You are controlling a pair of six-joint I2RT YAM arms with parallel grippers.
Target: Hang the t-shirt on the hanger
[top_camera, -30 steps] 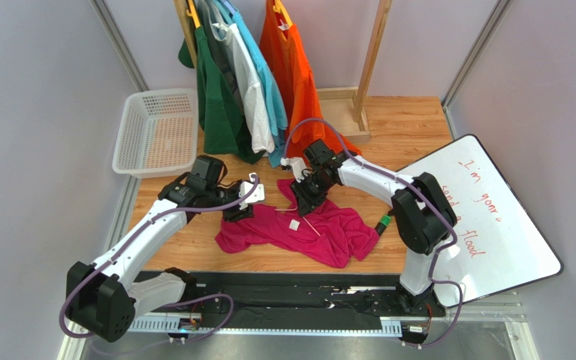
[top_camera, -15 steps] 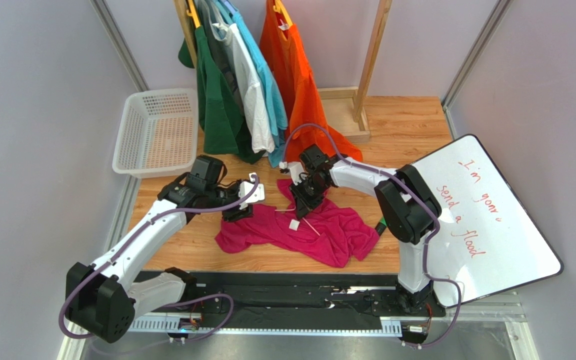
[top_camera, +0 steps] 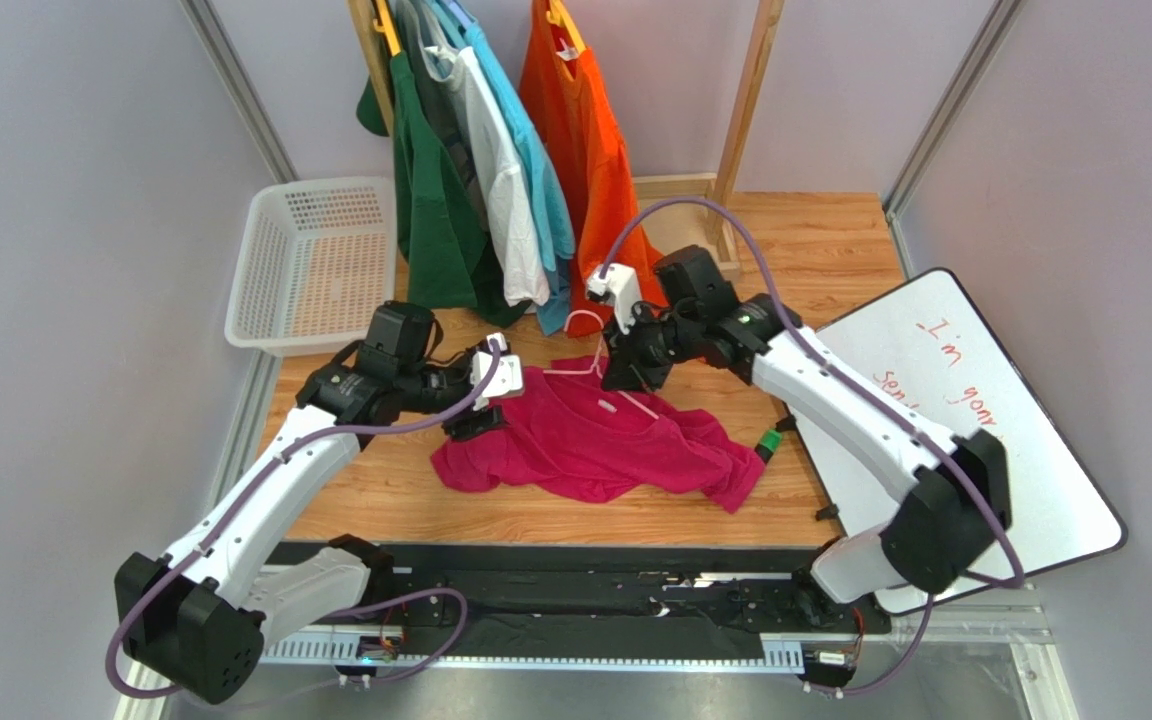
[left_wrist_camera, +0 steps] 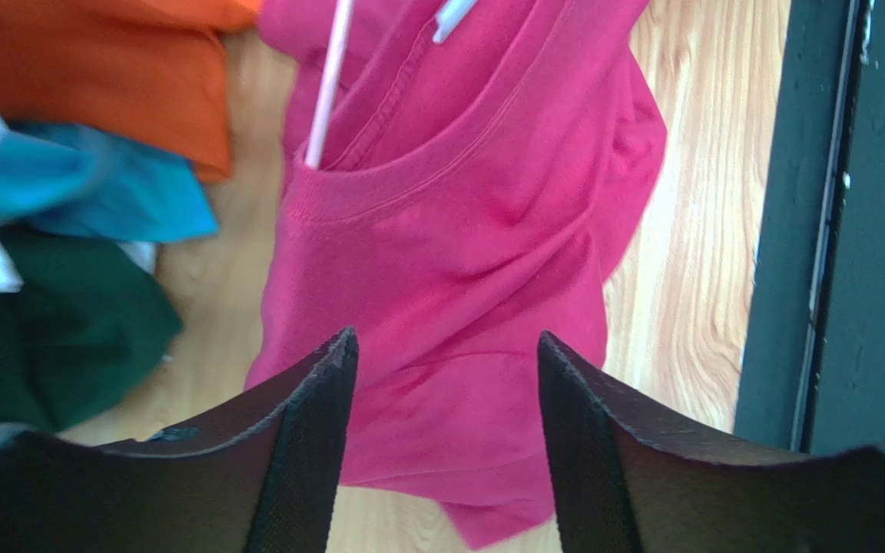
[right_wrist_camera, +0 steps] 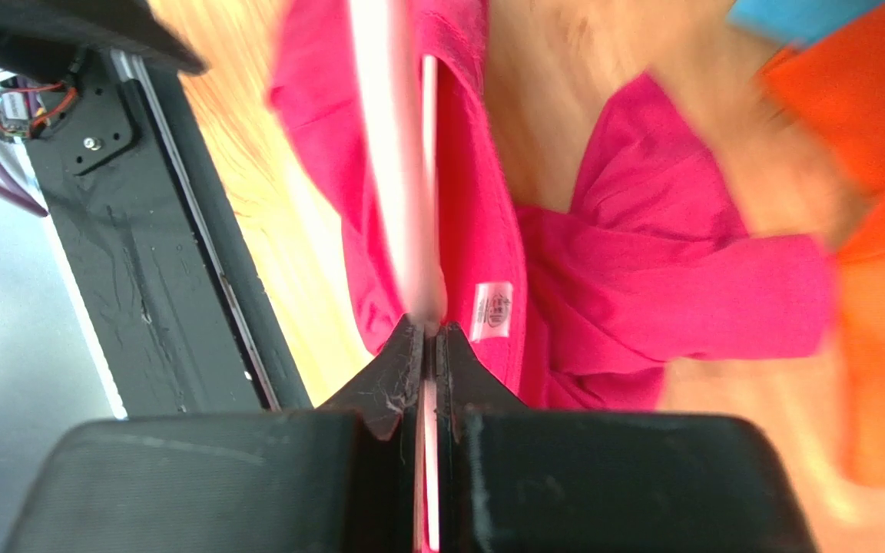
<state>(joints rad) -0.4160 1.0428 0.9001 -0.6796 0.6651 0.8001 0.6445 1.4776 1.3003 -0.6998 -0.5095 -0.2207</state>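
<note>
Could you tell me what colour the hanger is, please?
The hanger is light pink, clearest in the left wrist view.

1 t-shirt (top_camera: pixel 597 447), 1 hanger (left_wrist_camera: pixel 329 81)

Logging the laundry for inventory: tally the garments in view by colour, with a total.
magenta t-shirt: 1
orange shirt: 1
dark green shirt: 1
white shirt: 1
light blue shirt: 1
Total: 5 clear garments. A greyish layer between the green and the white may be a sixth, but I cannot tell.
</note>
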